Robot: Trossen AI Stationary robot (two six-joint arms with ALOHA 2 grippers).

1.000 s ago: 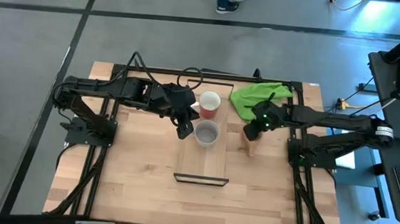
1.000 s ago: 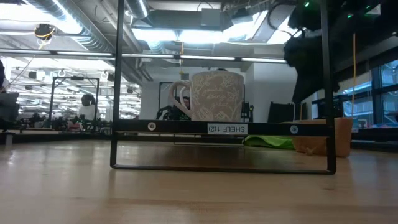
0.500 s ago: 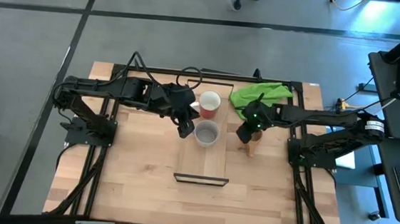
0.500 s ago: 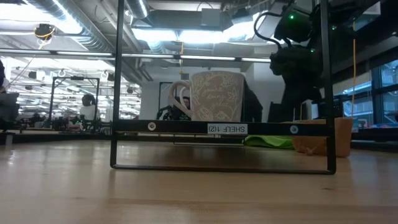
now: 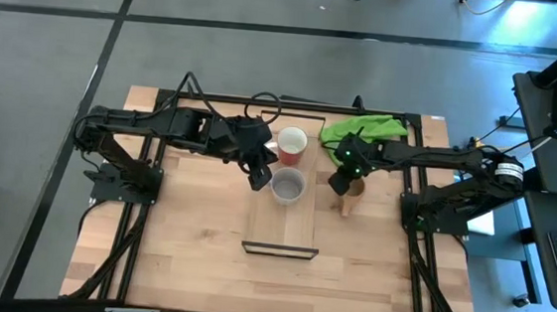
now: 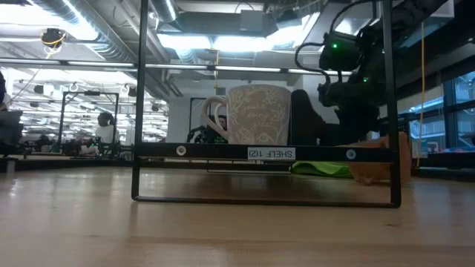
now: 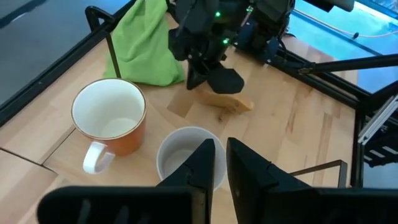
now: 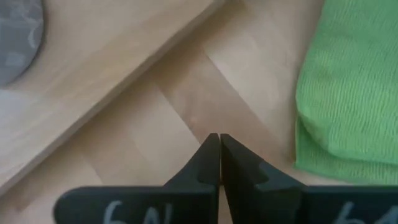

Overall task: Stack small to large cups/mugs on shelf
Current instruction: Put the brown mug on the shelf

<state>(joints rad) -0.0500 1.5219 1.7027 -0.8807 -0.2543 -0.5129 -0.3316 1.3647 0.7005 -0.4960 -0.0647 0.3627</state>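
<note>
Bright green cloth (image 5: 358, 134) bunched at the table's far edge – butcher-block tabletop (image 5: 191, 249), grey floor (image 5: 48, 48) around it

Red mug (image 5: 291, 146) white inside, grey mug (image 6: 257, 114) leaf-patterned, tan wooden cup (image 7: 224, 101), bright green cloth (image 5: 362, 135).

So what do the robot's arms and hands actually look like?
Both arms are dark, jointed metal, with black cables looping off them. The right arm has a white band near its base and small green lights by its hand. Each hand ends in two flat, tapering black fingers; the right hand's body carries white markings.
</note>
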